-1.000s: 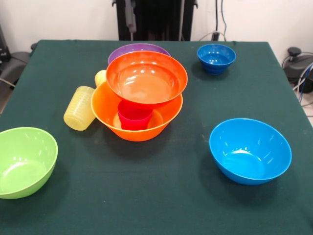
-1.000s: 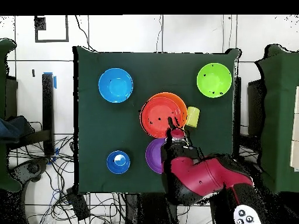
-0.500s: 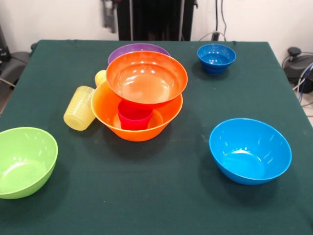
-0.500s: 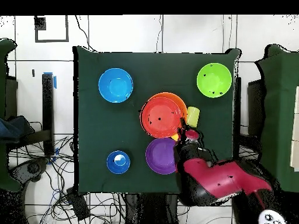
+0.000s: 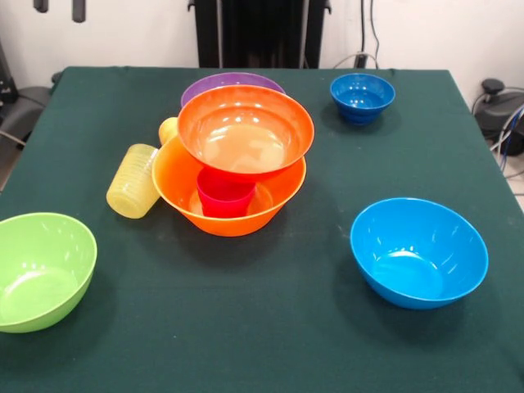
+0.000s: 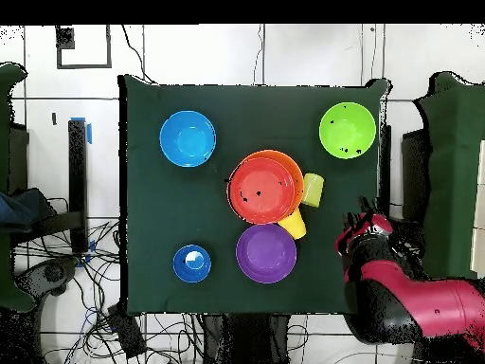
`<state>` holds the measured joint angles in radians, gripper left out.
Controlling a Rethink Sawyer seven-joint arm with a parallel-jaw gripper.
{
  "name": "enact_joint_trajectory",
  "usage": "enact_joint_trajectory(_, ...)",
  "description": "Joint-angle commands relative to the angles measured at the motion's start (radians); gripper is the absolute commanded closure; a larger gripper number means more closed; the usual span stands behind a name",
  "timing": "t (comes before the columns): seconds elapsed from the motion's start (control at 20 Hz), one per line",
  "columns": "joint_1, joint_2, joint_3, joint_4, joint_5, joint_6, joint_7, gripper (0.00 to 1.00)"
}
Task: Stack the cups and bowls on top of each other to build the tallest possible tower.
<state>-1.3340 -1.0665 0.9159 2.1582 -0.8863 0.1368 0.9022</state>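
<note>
Here the largest orange-yellow bowl (image 5: 229, 205) sits mid-desk (image 5: 270, 327) as landmark; inside it stands a red-pink cup (image 5: 224, 193), with the red-orange bowl (image 5: 246, 131) resting on top; the purple bowl (image 5: 232, 83) lies just behind; a ribbed pale yellow cup (image 5: 133, 180) lies tipped beside it; the gripper (image 5: 59, 6) hangs well apart, jaws parted, holding nothing.

The table's middle is crowded: a glossy red-orange plastic bowl (image 5: 246, 129) sits on a red-pink cup (image 5: 224, 193) inside the largest orange-yellow bowl (image 5: 184, 190), with a purple bowl (image 5: 221, 82) touching behind and a ribbed pale yellow tumbler (image 5: 133, 180) lying beside. The green cloth (image 5: 270, 327) is open between this cluster, the light blue bowl (image 5: 418, 251) and the lime green bowl (image 5: 41, 270).
</note>
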Motion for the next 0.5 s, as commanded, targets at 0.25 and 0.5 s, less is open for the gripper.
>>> enact_joint_trajectory(0.25,0.257,0.017,-0.128,0.032,-0.260,-0.084,0.098,0.00)
enact_joint_trajectory(0.5,0.343,0.024,-0.290,0.018,-0.301,-0.182,0.135,0.00)
